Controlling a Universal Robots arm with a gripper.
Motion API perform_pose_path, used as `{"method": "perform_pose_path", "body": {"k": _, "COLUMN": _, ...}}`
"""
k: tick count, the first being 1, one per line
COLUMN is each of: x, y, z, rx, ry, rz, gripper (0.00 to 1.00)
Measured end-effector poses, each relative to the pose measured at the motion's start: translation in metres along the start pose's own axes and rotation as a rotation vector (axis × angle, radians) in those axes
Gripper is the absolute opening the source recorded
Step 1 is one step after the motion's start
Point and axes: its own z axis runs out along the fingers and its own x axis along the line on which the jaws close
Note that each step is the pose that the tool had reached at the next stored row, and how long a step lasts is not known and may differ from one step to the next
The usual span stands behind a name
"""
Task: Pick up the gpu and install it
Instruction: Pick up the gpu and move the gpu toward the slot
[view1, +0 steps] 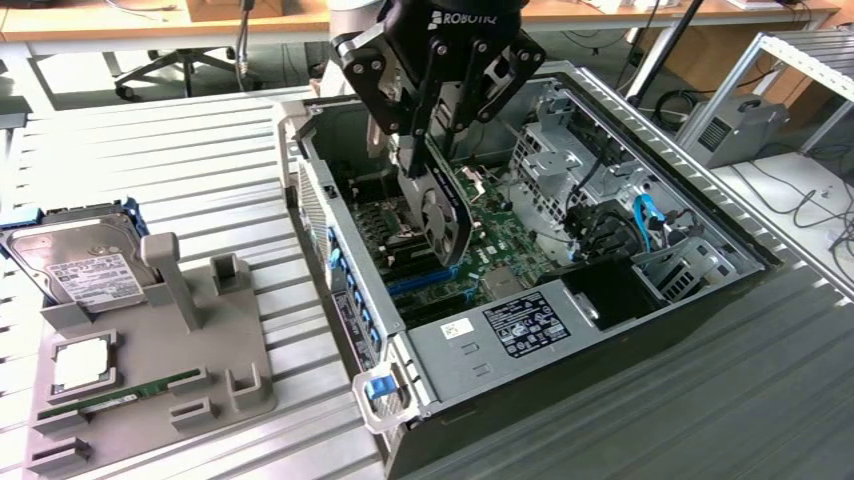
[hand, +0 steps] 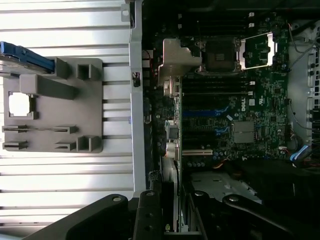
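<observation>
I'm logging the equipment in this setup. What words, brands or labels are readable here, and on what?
"ROBOTIQ": on the hand gripping the graphics card.
"DELL": on the motherboard, printed sideways in the wrist view.
Hard drive label: too small to read.
Black sticker on the computer case: too small to read.

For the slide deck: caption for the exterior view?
Gripper holds the gpu upright over the motherboard inside the open PC case.
</observation>
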Motion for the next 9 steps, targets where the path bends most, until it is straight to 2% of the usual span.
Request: {"method": "perform_pose_path", "body": {"k": 9, "x": -0.0094, "y": 0.0002, "z": 0.0006, "rx": 0.0, "ry": 0.0, "rz": 0.0, "gripper": 0.26}}
